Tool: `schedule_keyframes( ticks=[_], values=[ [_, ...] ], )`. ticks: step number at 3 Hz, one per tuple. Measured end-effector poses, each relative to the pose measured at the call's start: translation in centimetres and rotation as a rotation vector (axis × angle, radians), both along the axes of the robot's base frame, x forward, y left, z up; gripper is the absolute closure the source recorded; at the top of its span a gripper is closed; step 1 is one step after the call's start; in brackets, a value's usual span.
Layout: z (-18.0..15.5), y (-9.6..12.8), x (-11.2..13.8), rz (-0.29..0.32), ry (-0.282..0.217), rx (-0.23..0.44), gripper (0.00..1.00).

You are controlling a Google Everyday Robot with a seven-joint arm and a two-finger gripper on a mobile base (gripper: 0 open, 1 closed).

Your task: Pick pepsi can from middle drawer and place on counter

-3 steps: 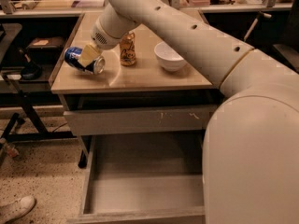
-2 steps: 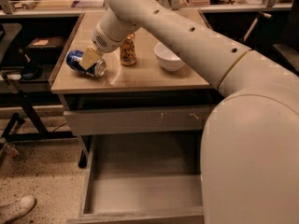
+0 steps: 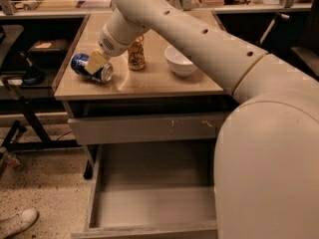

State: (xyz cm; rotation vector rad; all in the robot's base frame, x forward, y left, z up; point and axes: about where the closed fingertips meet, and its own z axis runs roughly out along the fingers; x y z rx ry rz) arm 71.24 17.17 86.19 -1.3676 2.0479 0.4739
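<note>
Pepsi can (image 3: 79, 63) on its side near the left front corner of the counter (image 3: 149, 83), with the gripper (image 3: 94, 66) opening around its middle.

From my seat I saw one pale finger (image 3: 95, 61) lying over the blue can; the other was hidden behind it. A gold can (image 3: 136, 54) stood upright just beside the gripper, and a white bowl (image 3: 179, 61) sat further right, apart from both. The arm (image 3: 199, 39) reached across the counter from the right, and its bulk blocked my view of the right side of the middle drawer (image 3: 149, 203), which stood pulled out below with a bare floor. A scuffed drawer front (image 3: 139, 128) sat shut above it. A shoe (image 3: 17, 223) showed at bottom left.
</note>
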Motion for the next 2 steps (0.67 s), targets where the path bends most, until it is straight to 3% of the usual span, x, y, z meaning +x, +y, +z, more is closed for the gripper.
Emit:
schedule_keyframes(
  ticks=[2],
  values=[
    [0.00,0.00,0.00,0.000,0.000,0.000,0.12]
  ],
)
